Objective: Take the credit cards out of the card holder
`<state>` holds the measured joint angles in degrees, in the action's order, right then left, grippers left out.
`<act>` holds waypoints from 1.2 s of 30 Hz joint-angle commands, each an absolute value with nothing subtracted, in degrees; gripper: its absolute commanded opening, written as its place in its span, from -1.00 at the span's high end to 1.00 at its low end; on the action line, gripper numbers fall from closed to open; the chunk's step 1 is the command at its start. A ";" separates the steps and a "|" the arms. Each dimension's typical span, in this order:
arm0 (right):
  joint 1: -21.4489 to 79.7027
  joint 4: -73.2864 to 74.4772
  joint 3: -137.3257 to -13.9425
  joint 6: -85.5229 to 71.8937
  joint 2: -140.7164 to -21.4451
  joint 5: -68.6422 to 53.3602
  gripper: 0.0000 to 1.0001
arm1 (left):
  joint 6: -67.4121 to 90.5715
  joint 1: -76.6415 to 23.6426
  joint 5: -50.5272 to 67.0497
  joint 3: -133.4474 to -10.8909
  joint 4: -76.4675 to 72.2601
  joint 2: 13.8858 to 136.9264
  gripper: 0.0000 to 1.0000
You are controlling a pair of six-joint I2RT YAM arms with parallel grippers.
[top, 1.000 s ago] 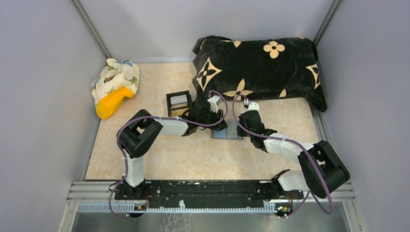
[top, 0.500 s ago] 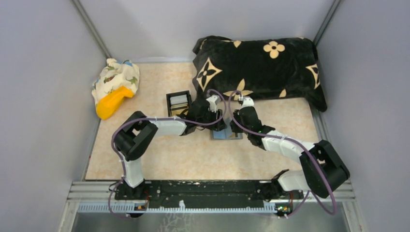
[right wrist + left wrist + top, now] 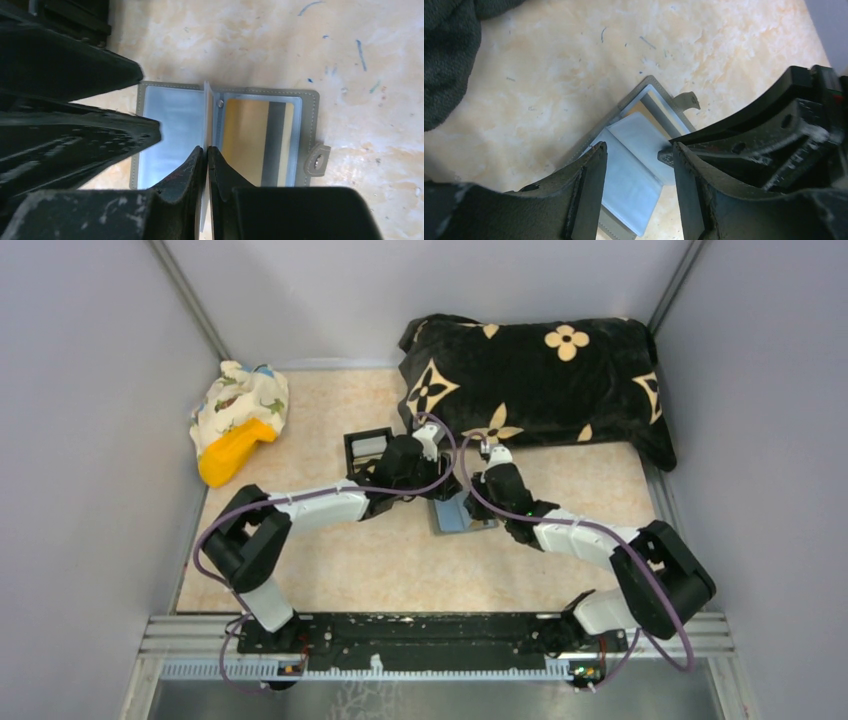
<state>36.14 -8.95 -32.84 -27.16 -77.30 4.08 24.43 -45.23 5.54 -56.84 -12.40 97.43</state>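
Card holder (image 3: 170,130) lying open on surface (image 3: 250,40), gold card (image 3: 250,140) showing in one pocket. Right end effector (image 3: 206,150) pinched shut on upright middle leaf (image 3: 206,100). Left end effector (image 3: 639,152) open, hovering over light-blue face.

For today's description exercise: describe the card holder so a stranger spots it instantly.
Find the black flowered pillow at the back. Before it lies the card holder, open: grey-edged, pale blue inside, unlike the black box beside it.

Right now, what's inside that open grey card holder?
The card holder shows a dark-striped gold card in one pocket; the right gripper pinches its thin middle leaf. The left gripper covers part of the pale-blue pocket, contents unclear.
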 commanded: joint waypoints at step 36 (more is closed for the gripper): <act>48.89 -14.68 -33.34 -29.33 -78.77 2.15 0.28 | 27.28 -43.59 5.24 -56.09 -7.43 92.75 -0.13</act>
